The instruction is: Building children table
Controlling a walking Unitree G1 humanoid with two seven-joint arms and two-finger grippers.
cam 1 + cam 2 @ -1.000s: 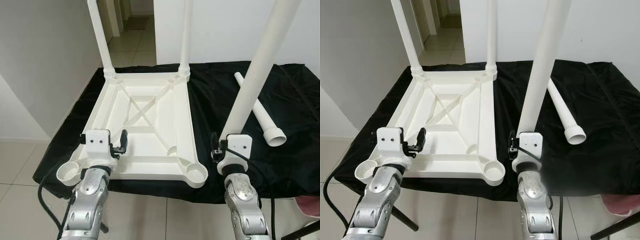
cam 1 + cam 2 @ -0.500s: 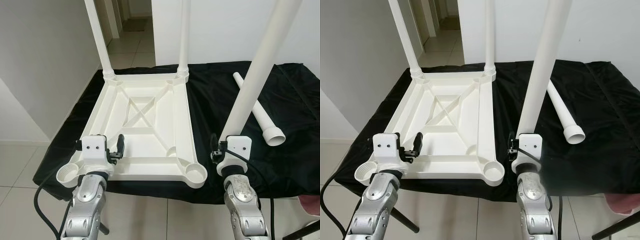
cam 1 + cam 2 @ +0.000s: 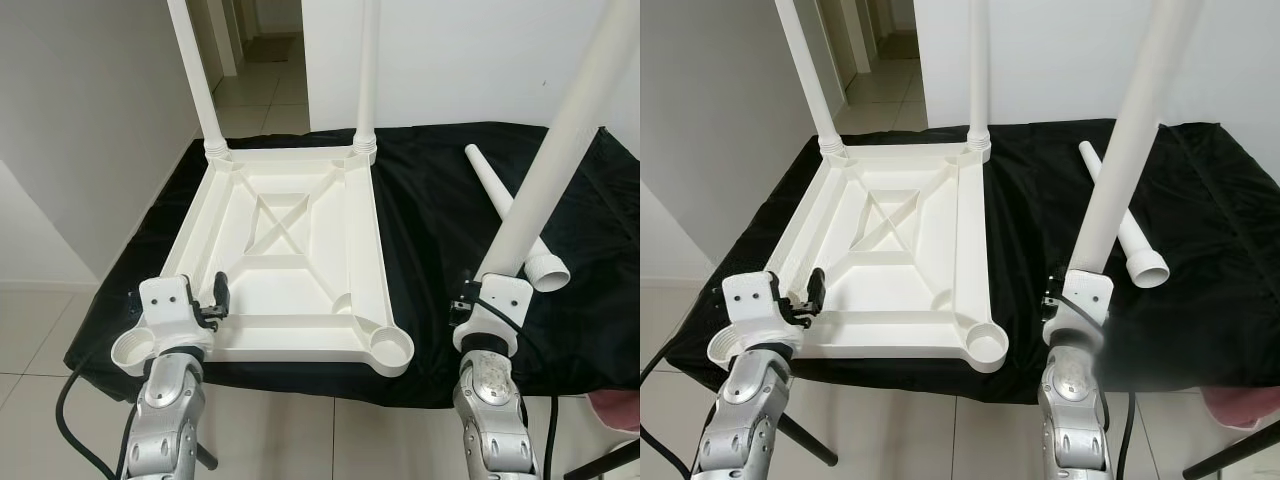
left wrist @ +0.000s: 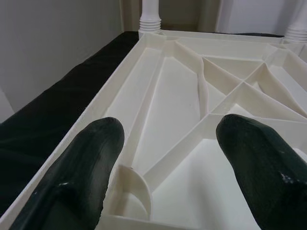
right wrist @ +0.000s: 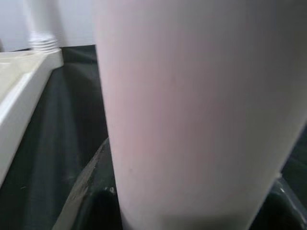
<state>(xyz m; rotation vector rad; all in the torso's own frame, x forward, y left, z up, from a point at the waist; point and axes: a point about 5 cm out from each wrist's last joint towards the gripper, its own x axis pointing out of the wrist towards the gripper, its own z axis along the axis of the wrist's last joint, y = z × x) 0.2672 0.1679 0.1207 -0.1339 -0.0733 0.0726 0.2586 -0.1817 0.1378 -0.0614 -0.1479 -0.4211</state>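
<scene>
Left eye view: the white children's tabletop lies upside down in the centre of the frame, on a black cloth spread over a work surface. Its ribbed underside faces up, with a cross brace in the middle. Two legs are already fitted in its far corners: the far-left leg and the far-right leg both stand upright and run out of the top of the frame. The near-right socket and the near-left socket are open rings with nothing in them.

The right gripper, at lower right of the frame, is clamped on a third leg, a long white tube that leans up and to the right, off the top right corner. Its lower end sits over the black cloth, to the right of the near-right socket and apart from it. In the right wrist view this tube fills most of the picture between the dark fingers.

The left gripper hovers at lower left, over the near-left corner of the tabletop; the left wrist view shows its fingers spread wide with nothing between them.

A spare leg lies flat on the cloth at right, passing behind the held tube. Beyond the cloth are pale floor tiles and white walls.
</scene>
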